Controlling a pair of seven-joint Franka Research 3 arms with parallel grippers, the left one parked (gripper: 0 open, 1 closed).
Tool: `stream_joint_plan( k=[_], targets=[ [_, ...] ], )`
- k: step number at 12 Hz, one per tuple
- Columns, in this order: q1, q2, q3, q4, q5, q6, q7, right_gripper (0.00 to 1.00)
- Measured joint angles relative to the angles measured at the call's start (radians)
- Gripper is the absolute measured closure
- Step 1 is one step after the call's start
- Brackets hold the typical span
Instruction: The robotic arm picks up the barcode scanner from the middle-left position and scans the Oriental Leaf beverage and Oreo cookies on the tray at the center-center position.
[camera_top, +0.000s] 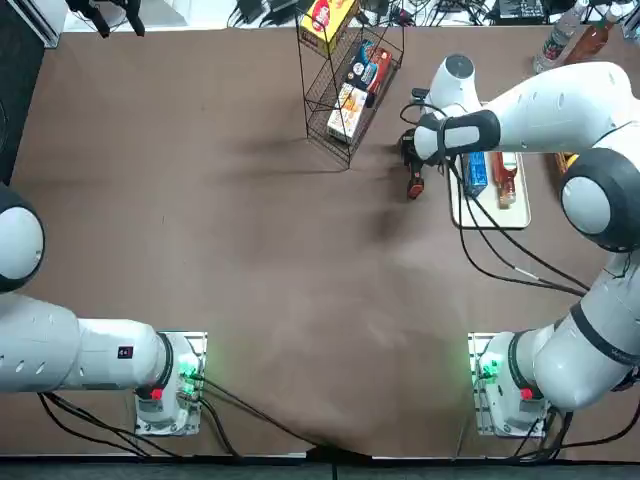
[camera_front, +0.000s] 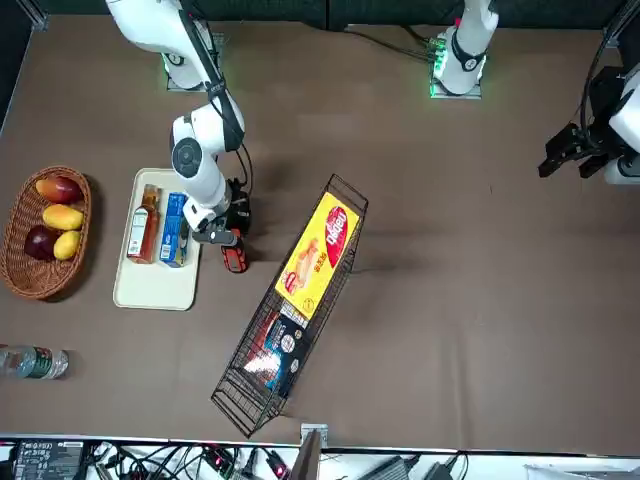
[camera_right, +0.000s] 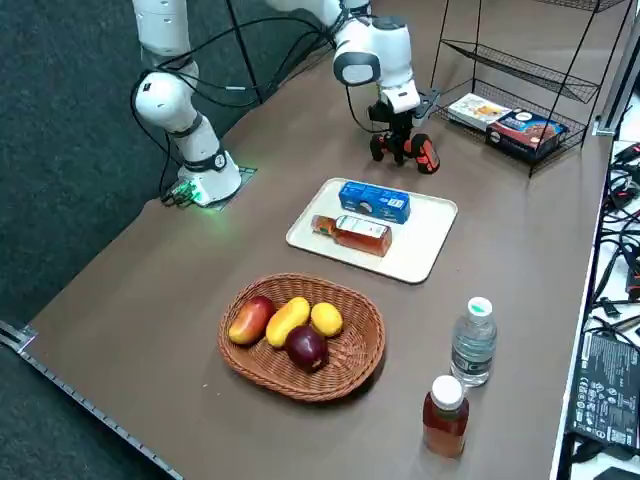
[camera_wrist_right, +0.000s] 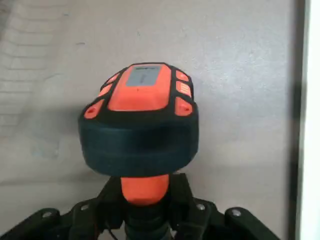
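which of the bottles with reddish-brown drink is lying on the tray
The slim bottle with the white label, on its side next to the blue cookie pack; the other reddish-brown one stands upright on the table.

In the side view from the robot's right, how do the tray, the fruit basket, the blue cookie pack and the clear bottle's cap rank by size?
Largest to smallest as pictured:
1. Basket
2. Tray
3. Cookie pack
4. Cap
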Motion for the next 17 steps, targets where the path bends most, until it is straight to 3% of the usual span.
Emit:
stream_joint_plan(
  k=[3,8,13,17],
  targets=[
    [0.001,-0.007,0.000,-0.017,0.000,0.029,-0.002,0.55],
    [0.000,-0.032,0.000,-0.008,-0.003,0.008,-0.045,0.02],
    [-0.049,-0.168,-0.013,0.118,-0.003,-0.215,-0.094,0.00],
    [-0.061,-0.210,-0.043,0.267,-0.041,-0.447,-0.097,0.00]
  ],
)
